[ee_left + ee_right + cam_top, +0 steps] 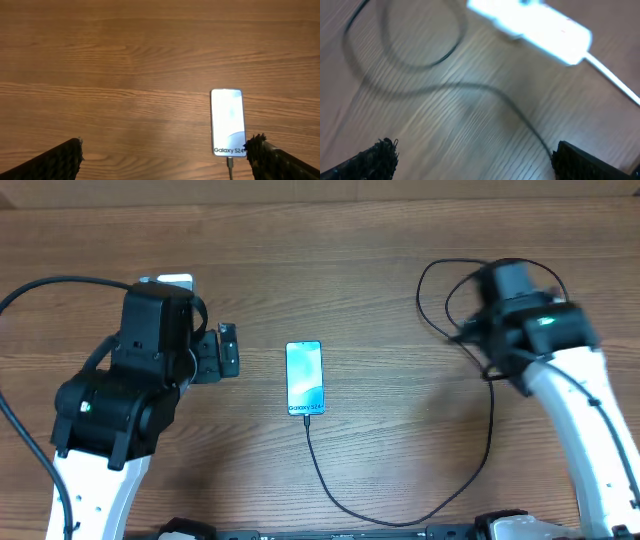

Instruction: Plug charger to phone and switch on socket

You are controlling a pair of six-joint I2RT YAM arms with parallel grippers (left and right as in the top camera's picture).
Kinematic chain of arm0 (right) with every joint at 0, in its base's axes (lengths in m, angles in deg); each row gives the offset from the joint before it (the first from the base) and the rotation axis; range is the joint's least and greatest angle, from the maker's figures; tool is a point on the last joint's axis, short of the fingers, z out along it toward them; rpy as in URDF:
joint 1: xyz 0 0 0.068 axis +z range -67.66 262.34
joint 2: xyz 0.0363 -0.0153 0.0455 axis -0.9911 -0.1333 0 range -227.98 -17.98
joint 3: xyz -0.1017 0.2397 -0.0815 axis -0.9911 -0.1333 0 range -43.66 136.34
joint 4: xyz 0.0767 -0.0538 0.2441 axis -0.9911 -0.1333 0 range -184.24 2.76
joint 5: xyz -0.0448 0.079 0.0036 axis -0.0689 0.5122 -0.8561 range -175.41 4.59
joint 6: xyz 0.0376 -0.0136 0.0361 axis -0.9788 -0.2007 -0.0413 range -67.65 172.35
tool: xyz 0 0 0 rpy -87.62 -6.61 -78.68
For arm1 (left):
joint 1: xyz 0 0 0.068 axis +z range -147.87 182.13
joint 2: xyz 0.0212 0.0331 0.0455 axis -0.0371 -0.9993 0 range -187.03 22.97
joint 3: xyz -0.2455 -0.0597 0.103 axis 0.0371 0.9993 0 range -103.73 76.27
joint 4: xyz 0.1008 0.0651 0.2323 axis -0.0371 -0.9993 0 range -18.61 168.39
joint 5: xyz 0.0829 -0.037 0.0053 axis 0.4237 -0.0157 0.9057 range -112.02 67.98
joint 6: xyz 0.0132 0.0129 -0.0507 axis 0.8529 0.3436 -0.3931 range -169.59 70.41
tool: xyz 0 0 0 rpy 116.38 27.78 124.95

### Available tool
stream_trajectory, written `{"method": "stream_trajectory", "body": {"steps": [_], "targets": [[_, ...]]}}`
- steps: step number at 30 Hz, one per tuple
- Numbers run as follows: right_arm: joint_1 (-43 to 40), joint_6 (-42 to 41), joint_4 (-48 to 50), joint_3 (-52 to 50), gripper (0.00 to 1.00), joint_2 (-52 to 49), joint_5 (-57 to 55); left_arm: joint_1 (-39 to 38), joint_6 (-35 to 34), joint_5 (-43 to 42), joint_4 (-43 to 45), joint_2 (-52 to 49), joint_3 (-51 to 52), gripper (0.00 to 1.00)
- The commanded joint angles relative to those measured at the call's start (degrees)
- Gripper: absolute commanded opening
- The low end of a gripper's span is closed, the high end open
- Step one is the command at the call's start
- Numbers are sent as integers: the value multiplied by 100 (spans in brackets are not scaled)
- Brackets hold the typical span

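Phone (305,377): flat on tabletop (390,290), charger (330,492) tip at its lower end; left tool (229,351), jaws parted, high up, to its left; right tool (472,150), jaws parted, well apart, near socket (535,25).

Wooden table (380,260) carried the phone (305,378), flat, screen up. The charger (490,425) ran from the phone's lettered end, swept out right of the phone and looped there. Near those loops lay the blurred white socket (540,27) and its cord (615,80).

1. Phone (305,377) on mid-table (400,300); left gripper (231,352) high above the table on the left, apart;
2. Charger (230,167) meets phone's near end; runs nearer, right, then back to loops far right;
3. Socket (535,25) near those loops.
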Motion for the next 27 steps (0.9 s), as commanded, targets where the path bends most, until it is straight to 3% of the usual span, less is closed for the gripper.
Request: {"method": "stream_trajectory", "body": {"steps": [1, 6, 10, 12, 16, 19, 27], "targets": [[-883, -286, 9, 114, 100, 155, 179, 26, -55, 229, -4, 37, -13, 100], [-1947, -280, 81, 114, 100, 136, 262, 26, -55, 229, -4, -57, -11, 100], [-2321, -140, 149, 114, 97, 118, 251, 26, -55, 229, -4, -61, -9, 100], [-2426, 57, 190, 111, 80, 114, 190, 26, -55, 232, -4, -61, -9, 100], [-2559, 68, 273, 107, 33, 114, -70, 26, -57, 229, -4, -61, -9, 100], [-2649, 68, 595, 15, 4, 103, -72, 26, -55, 229, -4, -39, -9, 100], [-2712, 74, 1327, -372, 4, -317, -409, 28, -57, 229, -4, 496, -4, 100]]}}
